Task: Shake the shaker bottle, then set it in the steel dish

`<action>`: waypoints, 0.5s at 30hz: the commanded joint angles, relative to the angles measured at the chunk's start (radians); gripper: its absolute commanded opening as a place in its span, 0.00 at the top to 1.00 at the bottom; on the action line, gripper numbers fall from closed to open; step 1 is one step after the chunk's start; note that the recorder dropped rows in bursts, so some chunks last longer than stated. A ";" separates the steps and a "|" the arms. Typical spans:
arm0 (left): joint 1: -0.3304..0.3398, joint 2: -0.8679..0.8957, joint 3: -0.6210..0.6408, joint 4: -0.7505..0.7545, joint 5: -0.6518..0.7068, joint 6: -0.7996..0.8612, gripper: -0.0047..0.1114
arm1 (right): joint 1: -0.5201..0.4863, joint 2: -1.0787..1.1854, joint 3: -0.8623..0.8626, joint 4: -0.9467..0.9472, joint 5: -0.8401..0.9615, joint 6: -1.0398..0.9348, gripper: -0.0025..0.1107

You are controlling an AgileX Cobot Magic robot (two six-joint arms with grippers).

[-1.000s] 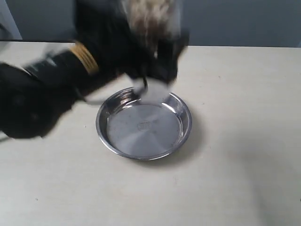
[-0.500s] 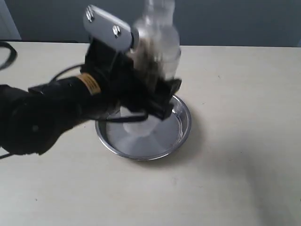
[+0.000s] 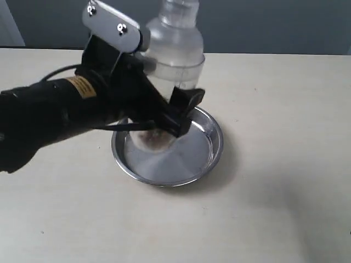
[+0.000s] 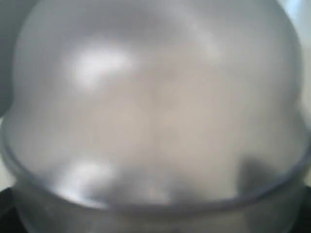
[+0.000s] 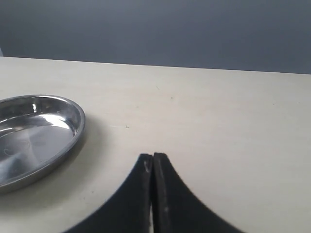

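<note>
The shaker bottle stands upright, clear, with a frosted dome and small cap. Brown granules lie at its base, which is in the air above the steel dish. My left gripper is shut on the bottle's body from the left, one black finger showing in front. In the left wrist view the blurred frosted dome fills the picture and hides the jaws. My right gripper is shut on nothing, well above the table, to the right of the steel dish.
The pale table runs to a dark grey wall at the back. The left arm's black body with a yellow label reaches in from the left edge, above the table.
The bottle was a moving blur high above the dish a second ago. It is now sharp, upright and lower, with its base still in the air above the dish. The left arm came down with it.
</note>
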 commanded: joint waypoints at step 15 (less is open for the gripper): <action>-0.062 -0.109 -0.071 0.066 -0.381 0.012 0.96 | 0.000 -0.004 0.001 -0.005 -0.013 0.001 0.98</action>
